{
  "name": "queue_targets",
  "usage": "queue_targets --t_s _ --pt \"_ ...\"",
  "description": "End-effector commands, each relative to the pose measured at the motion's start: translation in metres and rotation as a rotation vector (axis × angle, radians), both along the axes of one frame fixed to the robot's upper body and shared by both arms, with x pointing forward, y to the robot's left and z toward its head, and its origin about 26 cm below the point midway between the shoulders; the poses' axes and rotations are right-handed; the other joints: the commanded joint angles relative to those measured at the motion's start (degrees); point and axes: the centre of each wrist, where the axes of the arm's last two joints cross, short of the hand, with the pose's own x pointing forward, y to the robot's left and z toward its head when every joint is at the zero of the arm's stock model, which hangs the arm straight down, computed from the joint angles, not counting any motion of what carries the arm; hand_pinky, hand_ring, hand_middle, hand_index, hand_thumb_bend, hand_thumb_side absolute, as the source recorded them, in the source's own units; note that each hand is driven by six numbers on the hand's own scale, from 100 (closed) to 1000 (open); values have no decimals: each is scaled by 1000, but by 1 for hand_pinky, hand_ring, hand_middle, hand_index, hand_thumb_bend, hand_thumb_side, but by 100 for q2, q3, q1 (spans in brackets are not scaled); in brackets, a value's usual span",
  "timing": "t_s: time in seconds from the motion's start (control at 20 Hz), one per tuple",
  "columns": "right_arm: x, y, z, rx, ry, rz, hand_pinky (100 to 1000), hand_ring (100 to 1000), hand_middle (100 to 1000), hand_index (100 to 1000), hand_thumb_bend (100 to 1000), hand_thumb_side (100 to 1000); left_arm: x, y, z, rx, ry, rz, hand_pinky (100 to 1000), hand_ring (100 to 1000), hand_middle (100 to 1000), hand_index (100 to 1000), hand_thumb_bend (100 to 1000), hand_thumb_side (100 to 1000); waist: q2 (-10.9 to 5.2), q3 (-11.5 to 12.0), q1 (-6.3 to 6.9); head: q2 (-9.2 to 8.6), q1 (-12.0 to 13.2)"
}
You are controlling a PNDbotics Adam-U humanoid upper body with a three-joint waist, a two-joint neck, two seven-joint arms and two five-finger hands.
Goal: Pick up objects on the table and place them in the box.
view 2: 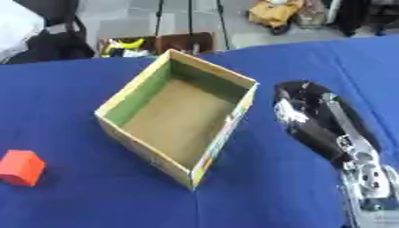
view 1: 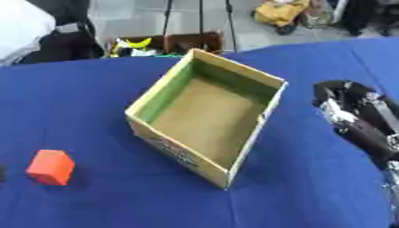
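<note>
Blue cloth covers the table (view 1: 93,102). An open cardboard box (view 1: 204,116) sits at its middle, nothing visible inside. A red block (view 1: 50,167) lies well apart to the box's left. The right hand (view 2: 300,113) hovers beside the box; its fingers are too blurred to tell.

right hand (view 2: 300,113) blurred, fingers unclear, dark object (view 1: 2,173) cut off at left edge

Lab or studio space, blue-clothed table (view 1: 93,89), tripod legs (view 1: 199,20) on grey floor, bags behind
</note>
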Motion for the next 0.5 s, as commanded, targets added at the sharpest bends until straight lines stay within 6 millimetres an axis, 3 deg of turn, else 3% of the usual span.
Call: queue_targets --t_s 0.05,0.5 --pt "-4 0 8 -9 -32 0 855 845 540 741 100 475 -1 0 8 10 -29 -2 299 393 517 781 411 890 -102 6 -12 25 -14" --pt "-4 0 8 -4 -33 1 855 845 540 741 100 475 -1 1 8 10 -30 2 300 394 518 783 420 890 -130 41 -38 72 -2"
